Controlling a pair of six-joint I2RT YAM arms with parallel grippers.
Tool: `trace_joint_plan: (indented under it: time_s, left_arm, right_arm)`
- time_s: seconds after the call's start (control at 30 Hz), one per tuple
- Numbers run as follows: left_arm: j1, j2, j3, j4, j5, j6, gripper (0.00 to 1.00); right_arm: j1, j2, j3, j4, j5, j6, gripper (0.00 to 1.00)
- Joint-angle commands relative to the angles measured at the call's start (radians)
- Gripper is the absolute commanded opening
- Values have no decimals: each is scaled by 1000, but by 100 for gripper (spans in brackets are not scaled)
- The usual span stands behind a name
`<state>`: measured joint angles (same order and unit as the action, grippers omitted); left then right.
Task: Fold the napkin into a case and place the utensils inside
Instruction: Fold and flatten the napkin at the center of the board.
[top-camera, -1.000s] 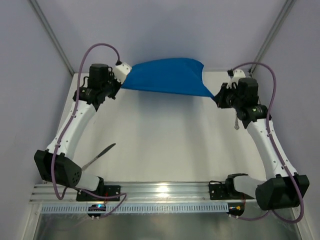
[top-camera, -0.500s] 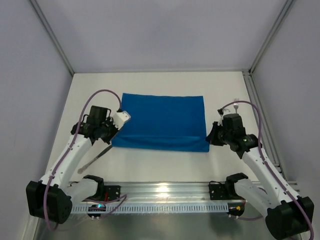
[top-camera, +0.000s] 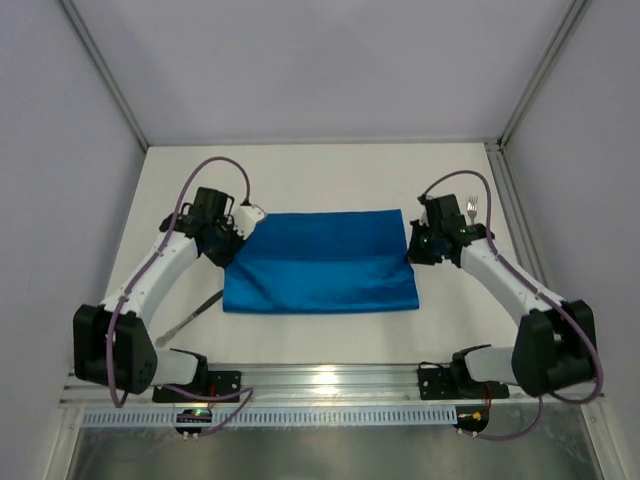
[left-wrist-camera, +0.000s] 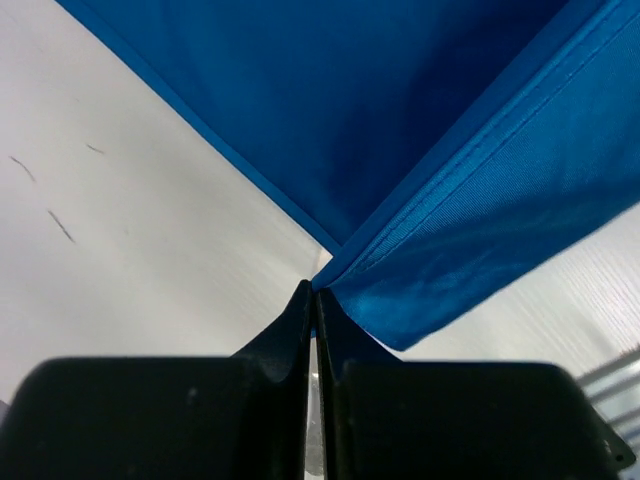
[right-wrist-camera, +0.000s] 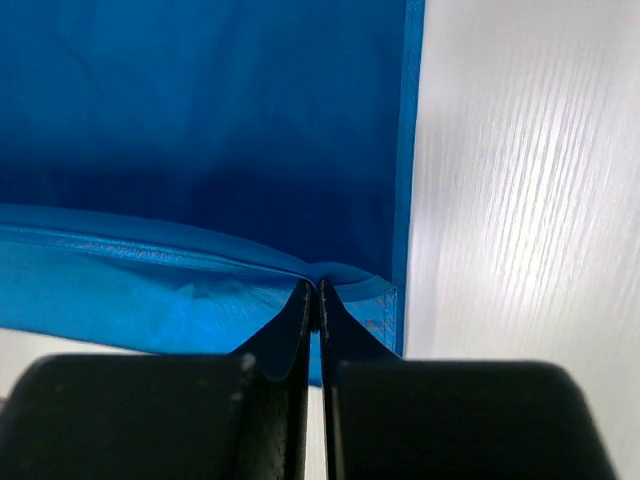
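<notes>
The bright blue napkin (top-camera: 320, 262) lies on the white table, its near part folded back over itself. My left gripper (top-camera: 238, 228) is shut on the napkin's near left corner (left-wrist-camera: 400, 250). My right gripper (top-camera: 412, 243) is shut on the near right corner (right-wrist-camera: 350, 275). Both hold the edge low over the cloth. The dark grey knife-like piece (top-camera: 192, 314) lies left of the napkin, under my left arm. The silver fork (top-camera: 471, 208) lies at the right, behind my right arm, mostly hidden.
The table's raised rim runs along the back and right side (top-camera: 505, 190). The metal rail (top-camera: 320, 380) with both arm bases is at the near edge.
Both grippers carried the napkin's edge from high over the table down toward the near side, then back to mid-cloth, laying a fold. The napkin now lies flatter and narrower.
</notes>
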<state>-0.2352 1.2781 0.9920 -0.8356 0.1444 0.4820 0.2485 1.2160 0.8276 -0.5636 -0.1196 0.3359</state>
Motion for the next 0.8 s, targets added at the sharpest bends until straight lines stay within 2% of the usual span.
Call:
trace_joint_plan:
  time_s: [0.0,0.1,0.23,0.37,0.43,0.77]
  left_arm:
    - [7,152,121,108,-81,-33,0]
    - [7,284,215,125,-112,-39,0]
    - [10,375,235,185,-128,-46,0]
    - [10,438,273,230,-134,-56,0]
    - [10,475,301,242,-187,-63,0]
    - [11,578,358,290,-210,-59,0]
  right_arm:
    - [2,190,155,76,77,-60,4]
    - [-3,330,252,73,84,-90,4]
    - [-40,443,323,70,86,-109,4]
    - [-80,519,421,61,75,-115,4]
    - [-86,553,470,47,75,-118,4]
    - [-110,686,571,31,72,-117,4]
